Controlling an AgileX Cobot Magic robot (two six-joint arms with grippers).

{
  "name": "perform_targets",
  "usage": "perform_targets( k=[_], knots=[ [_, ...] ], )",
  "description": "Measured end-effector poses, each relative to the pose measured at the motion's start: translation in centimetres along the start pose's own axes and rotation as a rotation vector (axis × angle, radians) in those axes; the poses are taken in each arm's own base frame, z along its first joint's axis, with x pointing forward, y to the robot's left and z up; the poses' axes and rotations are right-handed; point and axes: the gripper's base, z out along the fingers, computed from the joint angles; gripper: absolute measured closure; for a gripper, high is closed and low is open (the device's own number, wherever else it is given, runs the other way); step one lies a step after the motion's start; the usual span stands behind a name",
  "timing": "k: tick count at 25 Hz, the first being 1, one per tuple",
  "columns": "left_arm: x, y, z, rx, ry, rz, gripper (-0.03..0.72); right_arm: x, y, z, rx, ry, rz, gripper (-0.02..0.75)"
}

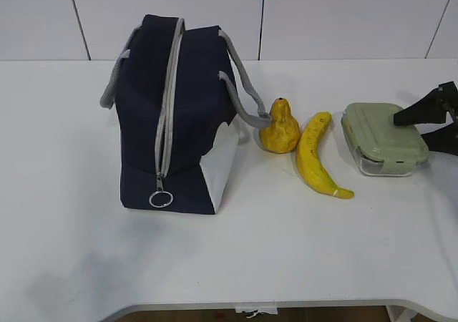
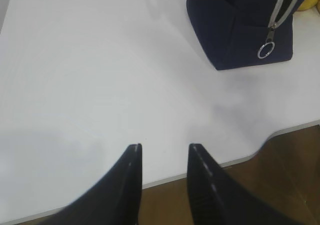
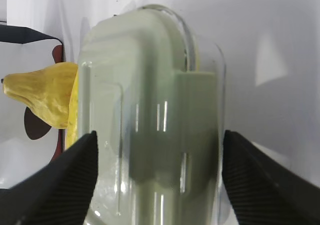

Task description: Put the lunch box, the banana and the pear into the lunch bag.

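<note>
- The lunch bag (image 1: 172,114) stands left of centre in the exterior view on the white tabletop (image 1: 107,257): navy fabric, a white end panel, grey webbing handles, and a grey zipper running open down to a metal ring pull (image 1: 160,199). In the left wrist view only its lower corner shows at the upper right.
- The lunch box (image 1: 383,137) sits at the right of the exterior view, a clear container under a sage-green clip-on lid; its right end is partly covered by the right gripper (image 3: 160,170).
- The banana (image 1: 315,156), yellow with dark specks, lies just left of the box.
- The pear (image 1: 280,127), golden with a dark stem tip, stands between banana and bag; most of it shows in the right wrist view.
- Right jaws stand wide open on either side of the box, not clamping it.
- The left gripper (image 2: 164,155) hangs over bare tabletop, jaws partly open and holding nothing.
</note>
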Motion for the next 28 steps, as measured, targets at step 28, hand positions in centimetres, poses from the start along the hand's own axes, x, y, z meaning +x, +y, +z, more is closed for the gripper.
perform_targets(
  k=[28],
  knots=[
    [0.0,0.0,0.0,0.0,0.0,0.0,0.449,-0.1,-0.14,0.38,-0.02,-0.012,-0.003,0.385]
  ],
)
